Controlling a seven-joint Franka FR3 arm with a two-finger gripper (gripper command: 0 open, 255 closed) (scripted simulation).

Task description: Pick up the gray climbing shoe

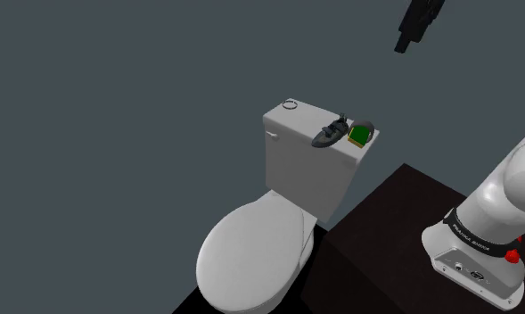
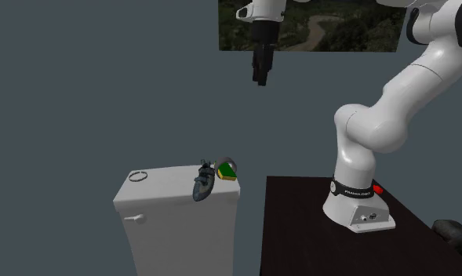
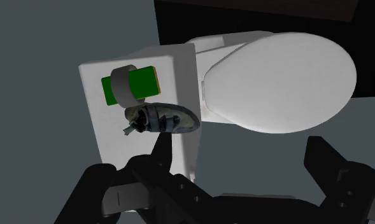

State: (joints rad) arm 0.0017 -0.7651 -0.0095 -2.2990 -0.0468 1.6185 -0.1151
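Lying on the white toilet tank point(image 1: 300, 165), the gray climbing shoe point(image 1: 330, 135) sits just beside a green block point(image 1: 360, 135) with a gray band. High above, the gripper point(image 2: 261, 78) hangs with its fingers point(image 3: 160, 156) spread wide, holding nothing.

The toilet tank point(image 1: 305, 169) and seat lid point(image 1: 251, 254) look smooth and white with a faint sheen. The gray shoe point(image 1: 330, 136) is dull, its surface creased and uneven. My arm point(image 2: 394, 86) has a glossy white shell; my stand point(image 1: 385, 241) is dark and matt.
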